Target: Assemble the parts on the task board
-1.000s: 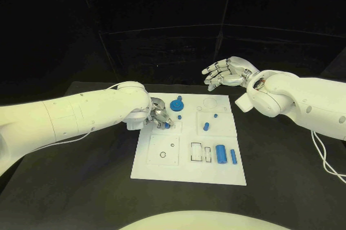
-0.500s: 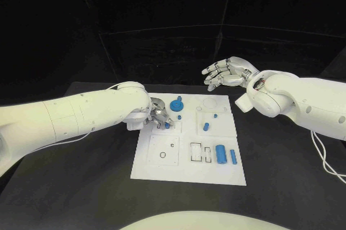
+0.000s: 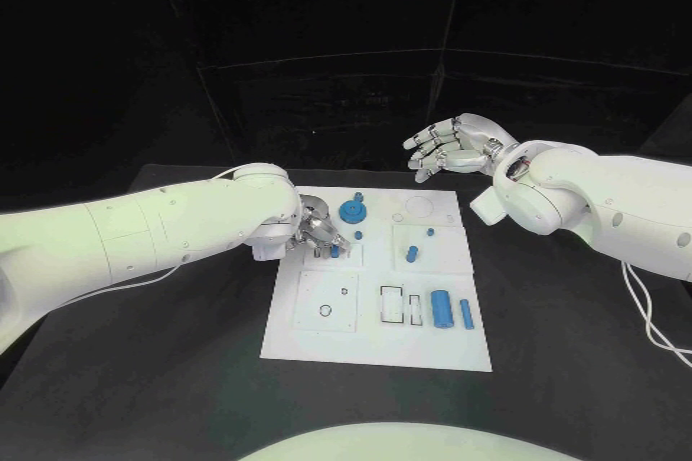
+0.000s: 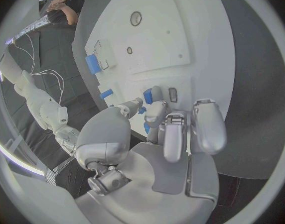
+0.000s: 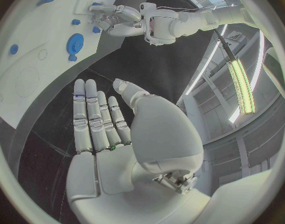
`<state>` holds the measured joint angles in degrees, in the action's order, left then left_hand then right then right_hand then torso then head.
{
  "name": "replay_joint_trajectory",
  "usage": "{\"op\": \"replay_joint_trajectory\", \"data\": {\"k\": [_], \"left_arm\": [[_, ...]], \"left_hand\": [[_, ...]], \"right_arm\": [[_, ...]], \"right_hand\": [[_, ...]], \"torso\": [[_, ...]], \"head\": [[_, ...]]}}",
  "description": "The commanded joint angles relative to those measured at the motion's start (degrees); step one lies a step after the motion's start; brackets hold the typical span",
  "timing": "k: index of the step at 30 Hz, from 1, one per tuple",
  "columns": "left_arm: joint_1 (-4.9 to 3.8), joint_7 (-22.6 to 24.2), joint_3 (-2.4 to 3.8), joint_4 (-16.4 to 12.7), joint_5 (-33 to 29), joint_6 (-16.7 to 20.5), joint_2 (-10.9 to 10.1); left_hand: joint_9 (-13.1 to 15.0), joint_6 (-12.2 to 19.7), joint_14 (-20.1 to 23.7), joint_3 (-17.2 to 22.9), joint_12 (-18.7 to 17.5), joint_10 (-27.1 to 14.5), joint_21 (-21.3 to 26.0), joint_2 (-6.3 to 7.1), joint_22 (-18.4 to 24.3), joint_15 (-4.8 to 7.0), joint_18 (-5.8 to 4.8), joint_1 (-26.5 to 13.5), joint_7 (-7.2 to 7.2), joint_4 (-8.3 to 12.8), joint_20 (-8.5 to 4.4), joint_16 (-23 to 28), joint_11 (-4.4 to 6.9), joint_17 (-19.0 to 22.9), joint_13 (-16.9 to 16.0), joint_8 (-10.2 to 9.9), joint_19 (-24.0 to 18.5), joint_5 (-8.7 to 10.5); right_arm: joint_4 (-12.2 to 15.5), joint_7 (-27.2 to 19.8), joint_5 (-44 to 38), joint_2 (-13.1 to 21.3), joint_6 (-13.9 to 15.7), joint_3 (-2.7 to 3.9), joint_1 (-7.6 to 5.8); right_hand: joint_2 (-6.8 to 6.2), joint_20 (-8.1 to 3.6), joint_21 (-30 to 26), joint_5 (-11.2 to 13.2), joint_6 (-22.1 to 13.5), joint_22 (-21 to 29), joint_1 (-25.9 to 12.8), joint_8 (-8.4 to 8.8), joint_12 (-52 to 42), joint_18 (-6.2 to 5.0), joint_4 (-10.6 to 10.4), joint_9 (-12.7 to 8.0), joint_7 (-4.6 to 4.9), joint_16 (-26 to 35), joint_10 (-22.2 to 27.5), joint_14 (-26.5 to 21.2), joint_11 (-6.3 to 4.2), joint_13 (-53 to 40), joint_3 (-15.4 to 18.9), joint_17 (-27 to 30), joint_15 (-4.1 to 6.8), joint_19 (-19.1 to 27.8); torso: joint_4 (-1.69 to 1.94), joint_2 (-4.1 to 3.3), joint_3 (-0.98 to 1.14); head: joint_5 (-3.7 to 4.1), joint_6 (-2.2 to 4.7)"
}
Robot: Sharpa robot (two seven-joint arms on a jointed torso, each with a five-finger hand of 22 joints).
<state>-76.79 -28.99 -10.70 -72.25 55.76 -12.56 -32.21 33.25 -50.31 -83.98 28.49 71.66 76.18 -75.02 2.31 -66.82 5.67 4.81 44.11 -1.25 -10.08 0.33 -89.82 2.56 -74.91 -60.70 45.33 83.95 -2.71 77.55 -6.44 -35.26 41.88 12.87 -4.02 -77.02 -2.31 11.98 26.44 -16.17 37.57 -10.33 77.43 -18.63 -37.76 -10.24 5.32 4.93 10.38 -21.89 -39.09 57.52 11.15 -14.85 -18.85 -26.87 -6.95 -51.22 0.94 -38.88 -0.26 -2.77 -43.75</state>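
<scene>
No visible change in hands, parts or board.

Matt white task board (image 3: 378, 321) — smooth blue plastic parts (image 3: 441, 309) — brushed-metal fingers (image 4: 205, 124).

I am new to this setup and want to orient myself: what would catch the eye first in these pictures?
The white task board lies in the middle of the black table. The left hand works at a small blue part near the board's far left side, while the right hand hovers open beyond its far edge.

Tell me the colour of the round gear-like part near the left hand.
Blue. The gear-like part shows best in the right wrist view, on the white task board.
</scene>
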Motion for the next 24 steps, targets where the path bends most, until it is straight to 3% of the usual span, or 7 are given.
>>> {"op": "replay_joint_trajectory", "data": {"k": [1,9,13,17,20,24], "left_arm": [[-0.04,0.34,0.0,-0.08,-0.12,0.51,-0.08],[-0.31,0.46,0.21,-1.93,-0.11,1.81,-1.72],[-0.93,0.47,1.47,-3.29,-0.11,1.78,-3.07],[-2.19,0.56,2.78,-4.46,-0.1,0.87,-4.37],[-3.14,0.67,3.29,-4.81,-0.11,0.24,-4.99],[-4.47,0.78,3.67,-4.06,-0.12,-1.17,-5.38]], "left_hand": [[-0.05,-0.36,-6.02,-0.87,0.16,0.36,-0.15,0.11,0.02,0.51,-0.35,-0.12,0.11,-0.11,-0.33,-0.18,0.23,-15.09,0.08,0.2,1.06,-0.09],[-0.12,-0.45,-6.02,-8.99,0.17,0.36,0.09,1.73,0.19,0.75,-0.35,0.98,0.24,-1.79,-0.44,-0.18,0.39,-15.09,0.19,0.17,1.06,-0.09],[-0.14,-0.23,-6.02,-11.35,-0.04,0.14,0.5,2.09,0.73,0.67,-0.21,2.23,0.23,-1.84,-0.54,-0.18,0.37,-15.09,0.55,0.1,0.94,-0.1],[-0.24,0.54,-6.02,-13.9,-0.75,-0.67,1.51,1.89,2.05,0.53,0.02,3.97,-0.02,-1.98,-0.46,-0.18,0.14,-15.09,1.65,-0.2,0.59,-0.09],[-0.83,1.73,-6.02,-15.96,-1.65,-1.68,2.35,1.47,3.08,0.15,0.22,5.42,-0.48,-2.33,-0.31,-0.18,-0.29,-15.09,3.0,-1.15,0.29,-0.03],[-3.25,4.14,-6.02,-18.81,-2.86,-3.0,3.16,0.58,3.97,-0.76,0.27,8.43,-1.88,-2.58,0.44,-0.18,-1.38,-15.09,4.93,-4.38,0.1,0.02]], "right_arm": [[0.1,-0.32,0.03,0.06,-0.42,0.04,-0.14],[-0.06,-0.41,0.03,0.09,-0.52,0.04,-0.14],[-0.18,-0.43,0.03,0.12,-0.56,0.04,-0.14],[-0.4,-0.45,0.03,0.13,-0.58,0.04,-0.14],[-0.6,-0.47,0.03,0.07,-0.58,0.04,-0.13],[-0.84,-0.49,0.03,-0.04,-0.64,0.04,-0.13]], "right_hand": [[0.03,0.0,-0.33,0.0,-0.53,0.07,-0.62,-0.33,-0.36,0.52,-0.14,0.09,5.1,-0.33,0.42,-0.43,0.2,0.08,0.33,0.1,-0.16,-0.52],[0.03,0.02,-0.44,0.02,-0.62,0.13,-0.67,-0.43,-0.47,0.52,-0.18,0.09,5.11,-0.36,0.51,-0.49,0.22,0.16,0.39,0.14,-0.19,-0.54],[0.03,0.02,-0.44,0.02,-0.62,0.13,-0.67,-0.43,-0.47,0.52,-0.18,0.09,5.11,-0.36,0.51,-0.49,0.22,0.16,0.39,0.14,-0.19,-0.54],[0.03,0.02,-0.44,0.02,-0.62,0.13,-0.67,-0.43,-0.47,0.52,-0.18,0.09,5.11,-0.36,0.51,-0.49,0.22,0.16,0.39,0.14,-0.19,-0.54],[0.03,0.02,-0.44,0.02,-0.62,0.13,-0.67,-0.43,-0.47,0.52,-0.18,0.09,5.11,-0.36,0.51,-0.49,0.22,0.16,0.39,0.14,-0.19,-0.54],[0.03,0.02,-0.44,0.02,-0.62,0.13,-0.67,-0.43,-0.47,0.52,-0.18,0.09,5.11,-0.36,0.51,-0.49,0.22,0.16,0.39,0.14,-0.19,-0.54]], "torso": [[-0.02,-0.01,-0.05],[0.03,-0.01,-0.05],[0.04,-0.02,-0.04],[0.07,0.01,0.0],[0.06,0.0,0.02],[-0.01,0.04,0.05]], "head": [[0.03,0.02],[0.24,0.05],[0.35,0.07],[0.36,0.2],[0.27,0.43],[0.09,0.55]]}}
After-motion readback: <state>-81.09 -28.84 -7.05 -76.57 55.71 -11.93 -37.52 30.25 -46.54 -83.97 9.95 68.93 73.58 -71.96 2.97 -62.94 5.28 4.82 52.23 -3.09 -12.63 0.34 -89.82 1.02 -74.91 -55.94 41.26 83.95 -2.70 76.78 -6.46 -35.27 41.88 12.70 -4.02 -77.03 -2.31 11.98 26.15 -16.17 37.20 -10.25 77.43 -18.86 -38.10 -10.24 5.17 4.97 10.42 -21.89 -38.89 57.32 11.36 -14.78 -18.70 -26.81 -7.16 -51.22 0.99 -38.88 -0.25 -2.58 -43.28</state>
